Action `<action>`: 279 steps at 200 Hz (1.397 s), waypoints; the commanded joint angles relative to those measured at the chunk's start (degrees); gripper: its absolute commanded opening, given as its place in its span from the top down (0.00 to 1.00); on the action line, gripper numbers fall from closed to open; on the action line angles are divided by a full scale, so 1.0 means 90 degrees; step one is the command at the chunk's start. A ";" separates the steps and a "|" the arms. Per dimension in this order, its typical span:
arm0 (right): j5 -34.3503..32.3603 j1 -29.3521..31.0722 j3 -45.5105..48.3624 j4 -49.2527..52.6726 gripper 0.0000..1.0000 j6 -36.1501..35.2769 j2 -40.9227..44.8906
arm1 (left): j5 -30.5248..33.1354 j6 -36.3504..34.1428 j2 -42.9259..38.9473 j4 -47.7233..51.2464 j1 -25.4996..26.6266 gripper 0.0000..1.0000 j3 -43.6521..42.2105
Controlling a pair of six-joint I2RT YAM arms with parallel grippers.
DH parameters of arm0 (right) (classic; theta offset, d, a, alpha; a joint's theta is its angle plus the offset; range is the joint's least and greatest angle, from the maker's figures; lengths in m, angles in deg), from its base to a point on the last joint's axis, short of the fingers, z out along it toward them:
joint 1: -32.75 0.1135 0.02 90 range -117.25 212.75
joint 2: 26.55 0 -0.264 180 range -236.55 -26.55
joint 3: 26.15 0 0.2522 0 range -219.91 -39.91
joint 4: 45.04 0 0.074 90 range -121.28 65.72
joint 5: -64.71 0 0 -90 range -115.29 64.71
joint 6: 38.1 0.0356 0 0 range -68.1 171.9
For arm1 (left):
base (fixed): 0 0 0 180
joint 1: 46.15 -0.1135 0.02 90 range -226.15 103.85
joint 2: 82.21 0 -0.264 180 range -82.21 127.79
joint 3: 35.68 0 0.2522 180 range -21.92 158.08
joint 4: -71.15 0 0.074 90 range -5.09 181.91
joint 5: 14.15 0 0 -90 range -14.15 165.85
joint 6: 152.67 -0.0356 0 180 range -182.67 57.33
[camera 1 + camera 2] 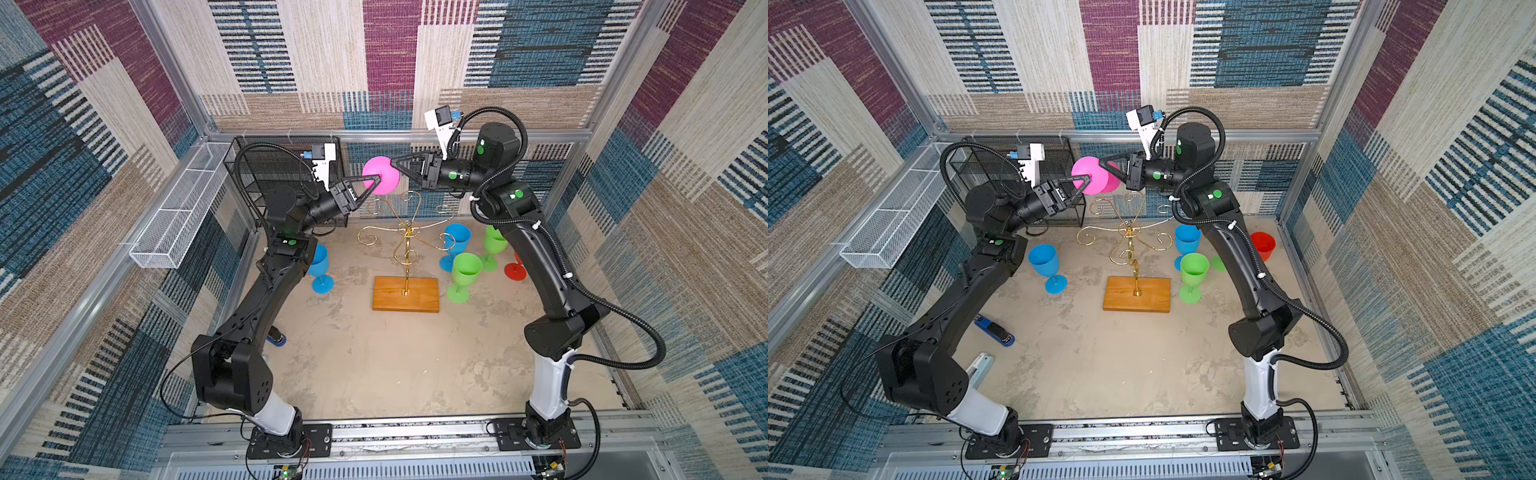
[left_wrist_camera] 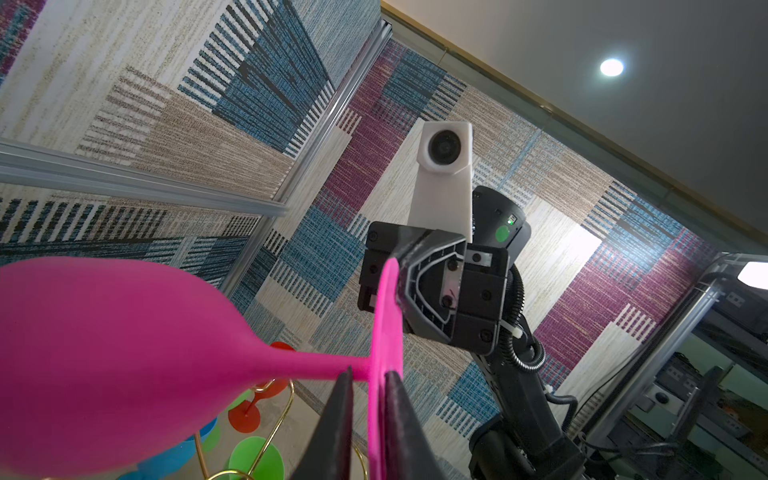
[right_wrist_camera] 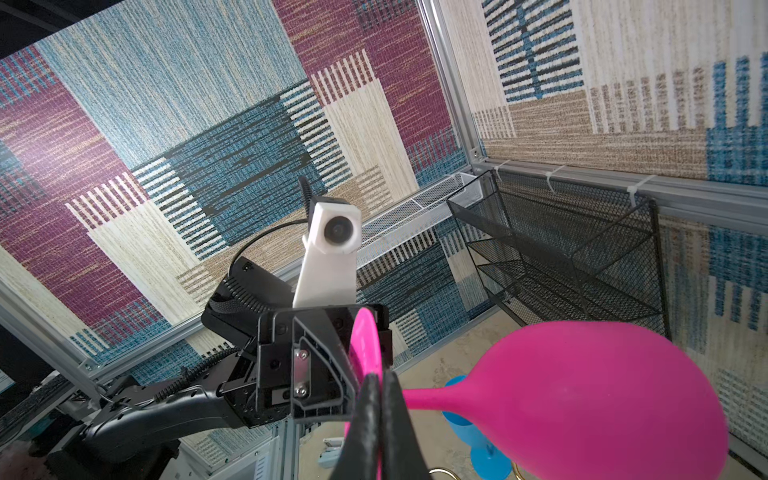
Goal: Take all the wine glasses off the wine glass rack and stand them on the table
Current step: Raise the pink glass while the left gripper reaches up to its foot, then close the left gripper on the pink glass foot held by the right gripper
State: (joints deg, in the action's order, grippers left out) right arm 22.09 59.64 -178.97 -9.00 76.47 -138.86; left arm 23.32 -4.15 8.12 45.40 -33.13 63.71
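Two black robot arms met at the upper middle of both top views, sharing one pink wine glass [image 1: 380, 174] [image 1: 1089, 176] in the air. The glass hung above the wine glass rack [image 1: 408, 227] [image 1: 1128, 232], off its curled gold wire arms. The rack stood at the centre of the frame on its orange-brown wooden base [image 1: 405, 294].

The left claw [image 1: 374, 181] [image 2: 368, 384] reached in from the left. Its two fingers [image 2: 338, 415] stood almost together, and the narrow slot between them pinched the thin foot disc of the glass, just beside the stem. The right claw [image 1: 398, 165] [image 3: 380, 380] reached in from the right, its fingers [image 3: 365, 415] pressed tight on the opposite edge of the same disc. Each wrist view showed the other claw gripping the far rim of the foot, with the pink bowl swelling large beside the fingers.

Lower in the top views, on the sandy tabletop, plastic glasses stood upright. A blue glass [image 1: 319, 259] was left of the rack. To its right were a second blue glass [image 1: 456, 239], two green glasses [image 1: 466, 268] and a red glass [image 1: 1263, 245] — the red one partly hidden by the right arm.

A black mesh shelf [image 1: 286, 166] sat at the back left, behind the left claw. A long white wire basket [image 1: 178, 216] hung on the left wall.
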 commanded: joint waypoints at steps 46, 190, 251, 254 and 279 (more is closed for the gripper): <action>-0.0201 0.0068 0.0261 0.0104 0.90 -0.0364 0.0364 | 0.0290 0.0707 -0.0293 -0.0991 0.0000 1.00 0.0106; -0.2484 0.0564 0.6581 -0.4253 0.01 -0.4252 0.4340 | 0.1119 0.2911 -0.1491 -0.0067 -0.0099 1.00 -0.0060; -0.2499 0.0973 0.5539 -0.4369 0.01 -0.4629 0.3135 | 0.0918 0.3168 -0.1669 0.0263 -0.0099 1.00 -0.0052; -0.2507 0.0991 0.5483 -0.4354 0.01 -0.4648 0.3090 | 0.0919 0.3179 -0.1671 0.0268 -0.0099 1.00 -0.0065; -0.2532 0.1100 0.4954 -0.4203 0.01 -0.4743 0.2606 | 0.0915 0.3241 -0.1709 0.0269 -0.0098 1.00 -0.0108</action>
State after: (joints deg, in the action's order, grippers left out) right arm -0.23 68.78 -130.71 -45.85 35.30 -112.50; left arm 32.15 23.47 -6.79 48.98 -33.98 63.01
